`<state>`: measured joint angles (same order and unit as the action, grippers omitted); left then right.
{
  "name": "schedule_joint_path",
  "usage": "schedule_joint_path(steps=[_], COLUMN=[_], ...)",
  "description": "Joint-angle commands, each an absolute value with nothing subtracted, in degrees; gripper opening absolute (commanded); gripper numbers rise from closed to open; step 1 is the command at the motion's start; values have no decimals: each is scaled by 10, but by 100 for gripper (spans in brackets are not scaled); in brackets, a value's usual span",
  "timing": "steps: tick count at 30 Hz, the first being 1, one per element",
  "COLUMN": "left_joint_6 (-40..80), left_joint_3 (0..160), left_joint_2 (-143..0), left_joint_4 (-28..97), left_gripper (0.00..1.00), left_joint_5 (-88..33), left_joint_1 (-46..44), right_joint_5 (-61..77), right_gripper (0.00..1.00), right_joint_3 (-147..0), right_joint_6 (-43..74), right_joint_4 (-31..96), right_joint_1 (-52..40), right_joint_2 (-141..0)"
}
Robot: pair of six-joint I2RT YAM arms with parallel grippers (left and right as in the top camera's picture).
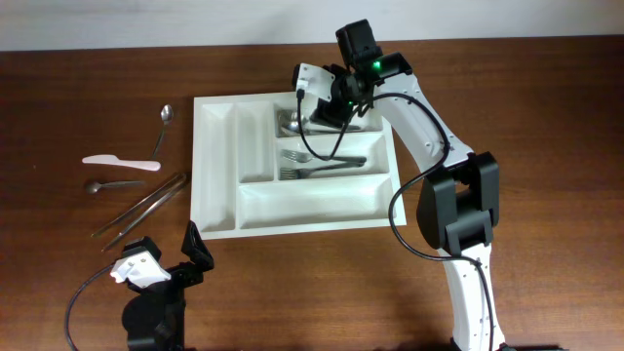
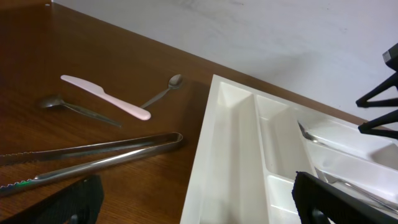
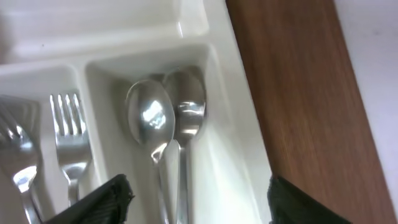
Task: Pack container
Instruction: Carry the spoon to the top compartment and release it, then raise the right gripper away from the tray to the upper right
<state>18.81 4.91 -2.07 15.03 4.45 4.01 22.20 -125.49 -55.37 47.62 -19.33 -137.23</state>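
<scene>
**Loose cutlery on a wooden table**

A brown wooden table point(image 1: 546, 117) was seen, bounded at its far edge by a pale wall point(image 2: 280, 37). Four utensils were laid on its left part. A steel spoon point(image 1: 163, 130) was placed farthest back, its bowl turned toward the wall. A pale pink knife point(image 1: 120, 163) was laid with one end just beside that spoon's handle tip. A second spoon point(image 1: 107, 184) was set nearer the front. Long steel tongs point(image 1: 143, 204) were laid slantwise nearest the front, with both arms joined at the right end.

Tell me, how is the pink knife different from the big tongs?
The knife is pale pink and one flat piece; the tongs are shiny metal with two arms. The tongs are much longer than the knife. Both lie on the table, outside the white tray.
</scene>
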Motion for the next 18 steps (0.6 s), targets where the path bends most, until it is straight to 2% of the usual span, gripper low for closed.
schedule_joint_path(steps=[1, 3, 12, 18], left_joint_6=[177, 177, 177, 177], left_joint_3=[47, 47, 47, 47], left_joint_2=[-15, -15, -15, -15], left_joint_4=[150, 150, 150, 150], left_gripper=[99, 99, 99, 99], left_joint_5=[38, 38, 38, 38], left_joint_1=[43, 43, 43, 43], right_joint_5=[235, 234, 90, 70], right_gripper=[89, 98, 99, 99], right_joint_3=[-1269, -1281, -1422, -1470], right_joint_6=[-476, -444, -146, -27], right_joint_4=[466, 464, 495, 573], right_joint_1=[-184, -178, -81, 3], right_joint_2=[-1358, -1346, -1303, -1302])
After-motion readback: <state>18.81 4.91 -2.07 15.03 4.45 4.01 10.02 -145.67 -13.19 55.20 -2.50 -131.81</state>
